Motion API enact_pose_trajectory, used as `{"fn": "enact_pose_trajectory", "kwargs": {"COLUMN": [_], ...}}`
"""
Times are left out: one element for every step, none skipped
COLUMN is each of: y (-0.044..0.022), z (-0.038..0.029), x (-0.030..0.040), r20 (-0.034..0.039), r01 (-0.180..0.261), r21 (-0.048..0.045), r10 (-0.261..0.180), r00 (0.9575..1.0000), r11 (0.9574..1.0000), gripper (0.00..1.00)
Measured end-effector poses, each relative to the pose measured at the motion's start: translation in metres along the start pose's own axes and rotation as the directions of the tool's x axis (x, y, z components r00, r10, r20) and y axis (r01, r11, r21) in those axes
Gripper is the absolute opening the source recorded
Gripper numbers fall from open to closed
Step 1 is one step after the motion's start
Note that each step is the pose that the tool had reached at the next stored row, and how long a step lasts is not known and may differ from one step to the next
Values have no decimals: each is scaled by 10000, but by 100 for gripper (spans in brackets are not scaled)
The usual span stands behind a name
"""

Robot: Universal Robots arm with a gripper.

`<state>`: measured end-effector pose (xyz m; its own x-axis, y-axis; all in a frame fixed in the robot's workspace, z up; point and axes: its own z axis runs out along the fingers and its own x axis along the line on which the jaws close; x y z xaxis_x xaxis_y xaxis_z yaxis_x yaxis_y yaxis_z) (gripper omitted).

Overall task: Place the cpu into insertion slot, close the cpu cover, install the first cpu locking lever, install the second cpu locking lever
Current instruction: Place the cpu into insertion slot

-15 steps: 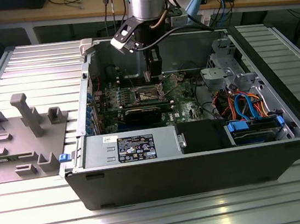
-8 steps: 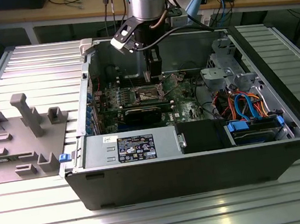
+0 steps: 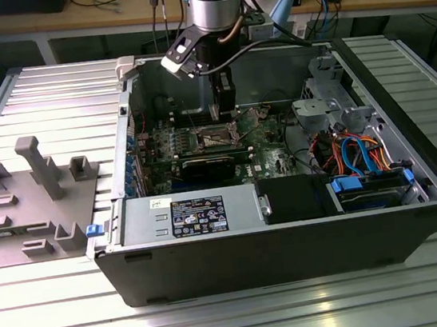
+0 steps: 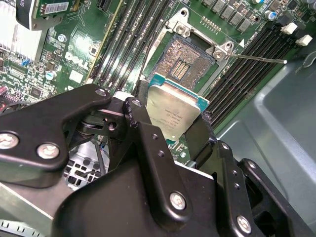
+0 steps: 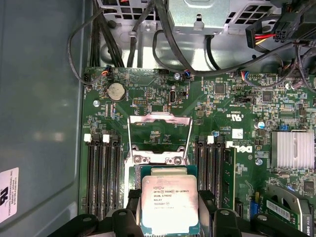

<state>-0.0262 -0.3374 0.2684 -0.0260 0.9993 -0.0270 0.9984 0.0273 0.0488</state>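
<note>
Cpu, metal top up, hangs level in the gripper, whose black fingers are closed on two opposite edges; an edge grip of this kind leaves the underside free to meet the socket. It sits just beside and partly over the near edge of the slot, apparently above it and not yet seated, since most of the contact field lies bare in the second wrist view. The cover stands flipped back beyond the slot, so the opening is unobstructed. A thin lever is swung out to the side, which is what lets the cover stay up. Memory slots flank the socket on the green board, inside the open case lying on the slatted table.
</note>
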Motion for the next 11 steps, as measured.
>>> {"fn": "enact_pose_trajectory", "kwargs": {"y": [0,0,0,0,-1,-7,-12,-18,-22,-25,-26], "z": [1,2,2,4,6,11,15,18,22,26,32], "x": [0,0,0,0,0,1,1,1,1,2,2], "r20": [0,0,0,0,-2,-1,-1,0,-1,-1,-1], "r01": [0,0,0,-1,-3,-7,-6,-6,-6,-6,-6], "r21": [-1,0,0,0,-2,0,-1,0,-1,-1,-1], "r10": [0,0,0,1,3,7,6,6,6,6,6], "r00": [10000,10000,10000,10000,10000,10000,10000,10000,10000,10000,10000], "r11": [10000,10000,10000,10000,10000,10000,10000,10000,10000,10000,10000], "gripper": [54,54,54,54,54,54,54,54,54,54,54]}}
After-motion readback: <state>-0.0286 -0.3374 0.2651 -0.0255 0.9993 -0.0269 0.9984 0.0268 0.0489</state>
